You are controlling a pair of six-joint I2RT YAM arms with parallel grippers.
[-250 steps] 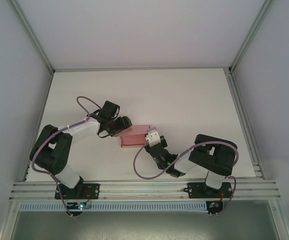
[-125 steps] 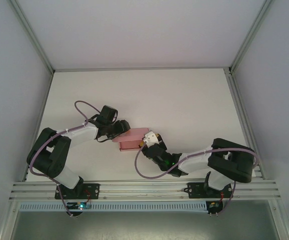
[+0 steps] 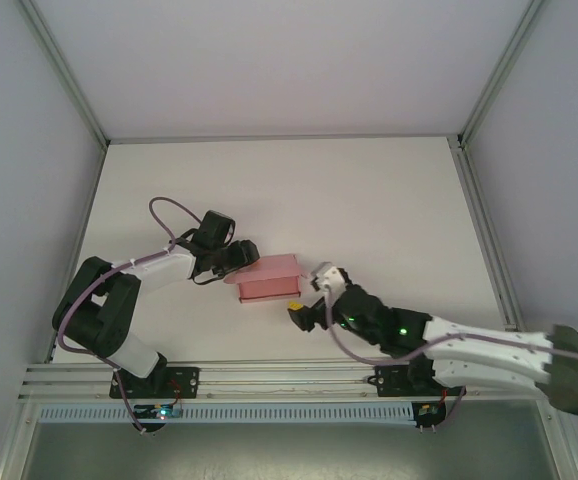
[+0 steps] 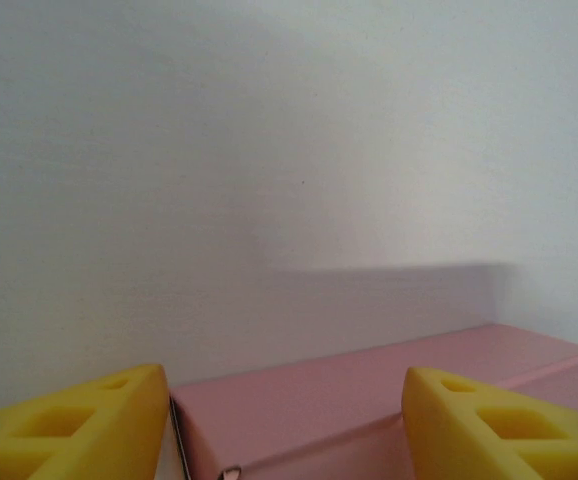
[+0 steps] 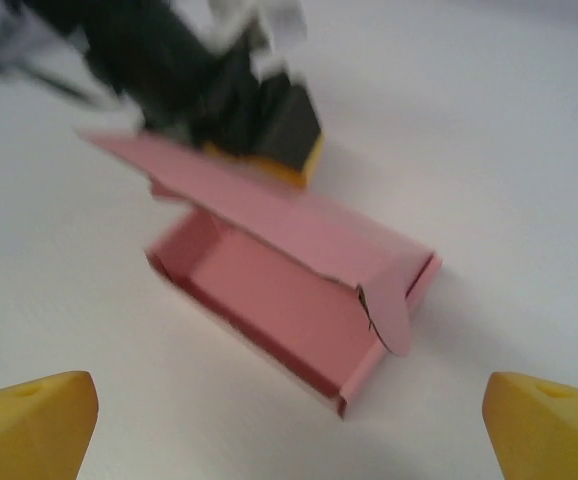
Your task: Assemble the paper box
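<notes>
White worktop (image 3: 369,190) takes up most of the top view, framed by metal rails. The right arm (image 3: 469,350) is stretched out low from the near right towards the middle, and the left arm (image 3: 159,265) is bent in from the near left.

The pink paper box (image 3: 267,280) sits on the worktop a bit near of centre, right between the two arms. From the right wrist it's lying open-side towards the camera, with the lid flap (image 5: 219,195) raised at a tilt and a little rounded tab (image 5: 389,320) hanging off its right end.

The left fingers (image 4: 79,425) are up against the far side of the box. They're moderately apart, with pink card across the gap. The right fingers (image 5: 29,425) are spread wide, holding nothing, just beside the box on its near right.
</notes>
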